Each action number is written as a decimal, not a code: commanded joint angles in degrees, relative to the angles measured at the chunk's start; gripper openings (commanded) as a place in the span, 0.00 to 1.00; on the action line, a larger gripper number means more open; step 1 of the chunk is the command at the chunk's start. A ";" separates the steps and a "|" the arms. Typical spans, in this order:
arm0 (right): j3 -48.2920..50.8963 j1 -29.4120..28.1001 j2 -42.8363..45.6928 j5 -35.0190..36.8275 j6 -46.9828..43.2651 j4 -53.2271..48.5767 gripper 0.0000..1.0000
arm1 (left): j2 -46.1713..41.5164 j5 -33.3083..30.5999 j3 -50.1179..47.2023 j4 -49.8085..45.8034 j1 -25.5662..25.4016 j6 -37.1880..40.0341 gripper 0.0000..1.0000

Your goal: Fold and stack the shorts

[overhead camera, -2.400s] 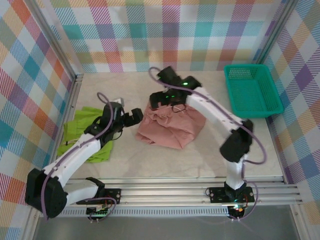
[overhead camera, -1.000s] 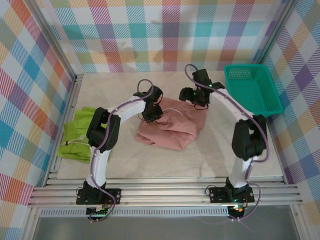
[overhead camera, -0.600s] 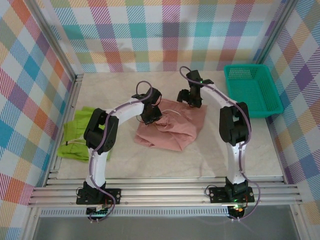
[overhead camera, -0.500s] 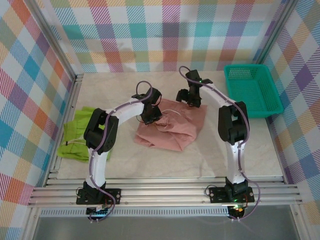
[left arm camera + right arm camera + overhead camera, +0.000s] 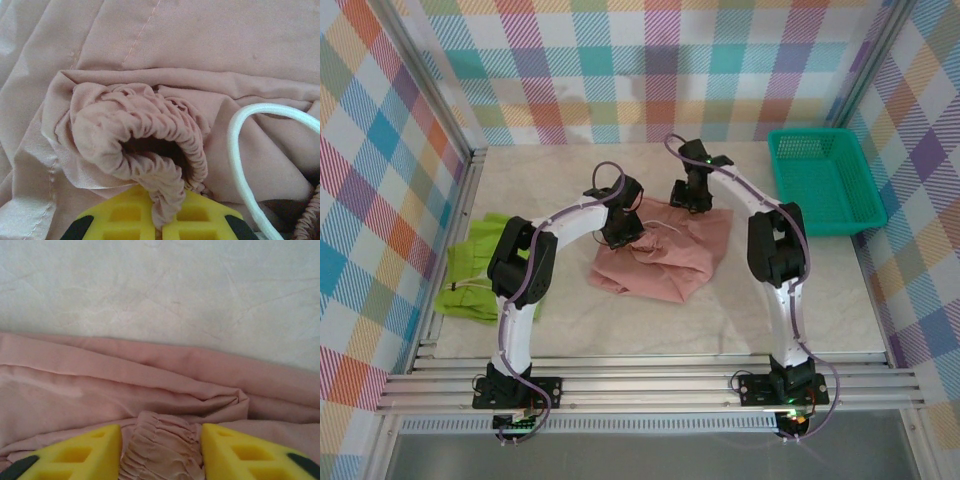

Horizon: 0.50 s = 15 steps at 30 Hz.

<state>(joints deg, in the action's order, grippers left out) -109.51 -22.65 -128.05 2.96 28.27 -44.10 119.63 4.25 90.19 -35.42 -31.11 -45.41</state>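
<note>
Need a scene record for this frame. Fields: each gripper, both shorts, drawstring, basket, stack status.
left gripper: shut on the gathered waistband of the dusty salmon pink cloth shorts
right gripper: open, fingers either side of the same waistband at its far edge
lime green cloth shorts: crumpled at far left, apart from the pink pair, ungripped
white drawstring: loose loop beside the left gripper
teal plastic mesh basket: far right, apart from both pairs
stack: not yet made
</note>
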 commanded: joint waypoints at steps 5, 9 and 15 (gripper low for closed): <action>-1.82 -0.24 -1.56 -1.20 -0.15 -2.10 0.08 | -1.04 0.06 -0.62 -0.83 -0.69 1.29 0.00; -0.92 -0.20 0.98 -1.14 -0.30 -1.18 0.00 | -2.95 -0.34 -0.77 -0.76 -0.70 2.14 0.00; 7.16 -0.20 13.98 -1.44 0.44 6.15 0.00 | -9.16 0.68 -1.06 -0.44 -0.75 3.60 0.00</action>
<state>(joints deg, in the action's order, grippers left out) -104.20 -22.70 -122.87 2.48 28.08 -41.82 116.20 4.32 89.56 -35.64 -31.11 -43.66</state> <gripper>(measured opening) 0.064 0.074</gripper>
